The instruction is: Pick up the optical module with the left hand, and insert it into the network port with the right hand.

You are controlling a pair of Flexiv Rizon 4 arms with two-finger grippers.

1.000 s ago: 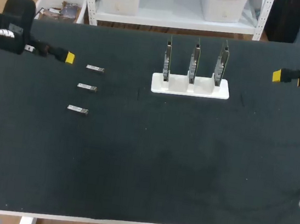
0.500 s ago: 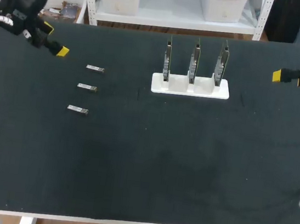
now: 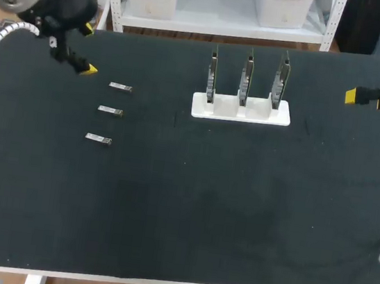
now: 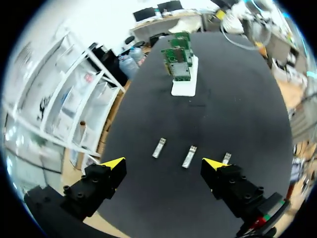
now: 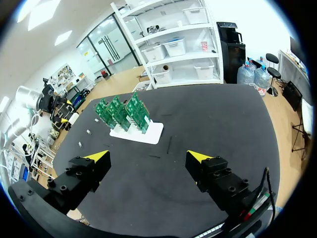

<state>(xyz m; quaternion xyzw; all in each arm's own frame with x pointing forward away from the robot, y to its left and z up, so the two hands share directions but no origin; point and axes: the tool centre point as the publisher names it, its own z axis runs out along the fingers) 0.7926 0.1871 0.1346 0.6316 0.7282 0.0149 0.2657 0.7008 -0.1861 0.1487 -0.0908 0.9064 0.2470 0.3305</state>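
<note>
Swinging round over the last second, your left tool now angles down over the bench's 10 o'clock corner, fingers wide apart with nothing in them. The three optical modules lie untouched just off its 4 o'clock, so it looks like you're lining up the pick. Right tool hasn't budged at 2 o'clock, also spread and empty, well apart from the network port cards at 12 o'clock.

The table is black and the three optical modules are silvery grey. The circuit boards are green, their base white. The left gripper and right gripper are black with yellow tips.
</note>
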